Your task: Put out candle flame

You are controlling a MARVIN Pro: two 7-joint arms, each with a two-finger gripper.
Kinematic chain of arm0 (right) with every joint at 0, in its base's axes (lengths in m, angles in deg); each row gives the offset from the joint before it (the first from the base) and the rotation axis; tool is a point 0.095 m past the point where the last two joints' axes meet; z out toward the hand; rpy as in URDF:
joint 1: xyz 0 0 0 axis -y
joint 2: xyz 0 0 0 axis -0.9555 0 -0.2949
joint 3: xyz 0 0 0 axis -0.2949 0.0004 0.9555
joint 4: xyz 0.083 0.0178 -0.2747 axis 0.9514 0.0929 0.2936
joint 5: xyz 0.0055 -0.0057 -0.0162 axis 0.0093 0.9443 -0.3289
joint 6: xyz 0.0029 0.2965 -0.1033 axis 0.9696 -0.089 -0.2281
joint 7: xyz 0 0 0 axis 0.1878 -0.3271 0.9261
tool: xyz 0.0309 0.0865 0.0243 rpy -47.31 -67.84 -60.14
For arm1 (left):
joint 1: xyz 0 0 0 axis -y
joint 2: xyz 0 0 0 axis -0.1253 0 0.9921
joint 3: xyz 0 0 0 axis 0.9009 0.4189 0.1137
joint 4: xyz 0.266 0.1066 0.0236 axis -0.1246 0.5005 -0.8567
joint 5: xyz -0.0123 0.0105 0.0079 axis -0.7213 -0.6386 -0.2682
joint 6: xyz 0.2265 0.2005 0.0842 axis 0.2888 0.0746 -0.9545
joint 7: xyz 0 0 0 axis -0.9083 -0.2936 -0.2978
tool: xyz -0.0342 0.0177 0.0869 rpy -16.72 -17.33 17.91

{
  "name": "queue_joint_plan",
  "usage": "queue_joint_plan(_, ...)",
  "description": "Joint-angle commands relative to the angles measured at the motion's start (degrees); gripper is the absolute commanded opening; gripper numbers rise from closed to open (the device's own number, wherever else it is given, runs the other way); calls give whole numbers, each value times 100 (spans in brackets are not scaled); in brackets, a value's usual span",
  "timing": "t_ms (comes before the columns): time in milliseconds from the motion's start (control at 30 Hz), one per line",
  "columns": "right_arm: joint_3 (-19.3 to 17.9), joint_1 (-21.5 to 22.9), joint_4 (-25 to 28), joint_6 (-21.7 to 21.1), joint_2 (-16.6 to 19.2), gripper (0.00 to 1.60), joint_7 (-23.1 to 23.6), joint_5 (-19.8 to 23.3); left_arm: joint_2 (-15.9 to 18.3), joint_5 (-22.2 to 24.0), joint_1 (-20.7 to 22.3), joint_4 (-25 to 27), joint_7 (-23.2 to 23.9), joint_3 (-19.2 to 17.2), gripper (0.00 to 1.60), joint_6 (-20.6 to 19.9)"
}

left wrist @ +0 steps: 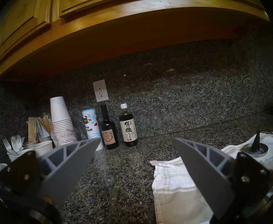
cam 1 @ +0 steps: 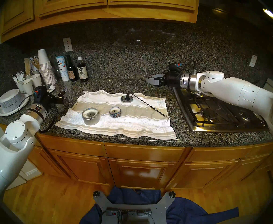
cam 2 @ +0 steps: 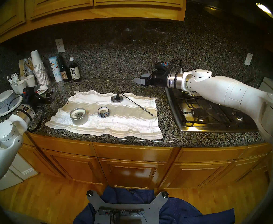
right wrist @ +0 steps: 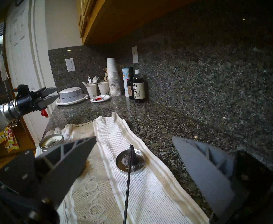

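Note:
A silver tin candle (cam 1: 90, 116) and a small patterned candle (cam 1: 115, 112) stand on a white towel (cam 1: 132, 126); I see no flame on either. The black candle snuffer (cam 1: 146, 104) lies on the towel with its cone (right wrist: 131, 155) resting on a round metal lid (cam 1: 124, 100). My right gripper (cam 1: 150, 78) hovers above the counter behind the towel's right end, open and empty. My left gripper (cam 1: 56, 90) stays left of the towel, open and empty.
Stacked paper cups (cam 1: 45, 68), a salt canister (cam 1: 62, 68), two dark bottles (cam 1: 82, 70), cups with forks and a stack of plates (cam 1: 11, 100) crowd the counter's left. A gas stove (cam 1: 213, 110) lies on the right under my right arm. Cabinets hang overhead.

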Motion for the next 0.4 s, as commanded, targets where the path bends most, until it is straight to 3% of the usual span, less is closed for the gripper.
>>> queue_joint_plan(0, -201, 261, 255, 120, 267, 160, -240, 41, 21, 14, 167, 84, 15, -159, 160, 160)
queue_joint_plan(367, -195, 270, 418, 129, 348, 160, -431, 37, 25, 22, 165, 76, 25, -158, 160, 186)
